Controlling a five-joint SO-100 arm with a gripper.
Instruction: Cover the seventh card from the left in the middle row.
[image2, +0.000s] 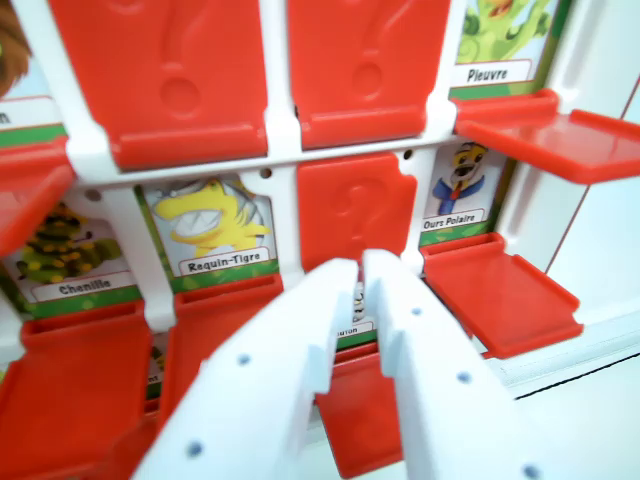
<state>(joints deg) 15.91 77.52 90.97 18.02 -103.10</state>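
A white game board holds rows of picture cards with red flaps. In the middle row, one red flap with a question mark stands upright over its card. To its left the Requin-Tigre card is uncovered, and to its right the Ours Polaire card is too, its flap lying flat. My gripper is white and fills the foreground. Its tips sit just below the upright flap, shut with only a thin slit and nothing between them. Behind the fingers a lower-row card is mostly hidden.
Two upright red flaps cover cards in the top row. The Pleuvre card at top right is uncovered, its flap flat. The Chenille card shows at left. The board's right frame ends near the edge.
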